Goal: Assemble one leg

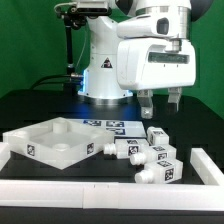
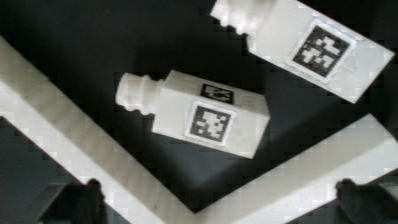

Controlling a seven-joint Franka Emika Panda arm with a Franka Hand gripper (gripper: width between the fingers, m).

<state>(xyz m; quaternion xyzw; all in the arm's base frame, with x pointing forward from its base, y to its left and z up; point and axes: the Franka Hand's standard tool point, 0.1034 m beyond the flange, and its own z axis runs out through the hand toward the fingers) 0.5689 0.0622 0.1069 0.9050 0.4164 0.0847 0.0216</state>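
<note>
Several small white legs with black-and-white tags lie on the black table at the exterior view's right, among them one [image 1: 128,148], one [image 1: 160,155] and one [image 1: 155,173]. My gripper [image 1: 160,108] hangs open and empty a short way above them, touching none. In the wrist view two legs lie on their sides, one near the middle [image 2: 199,113] and one farther off [image 2: 299,45]. My gripper [image 2: 217,205] shows only its two dark fingertips [image 2: 71,200], set wide apart with nothing between them.
The large white square tray-like part [image 1: 40,150] with a raised rim lies at the exterior view's left. The marker board [image 1: 110,125] lies behind the legs. A white rail [image 1: 100,190] borders the front and right; its corner [image 2: 267,185] shows in the wrist view.
</note>
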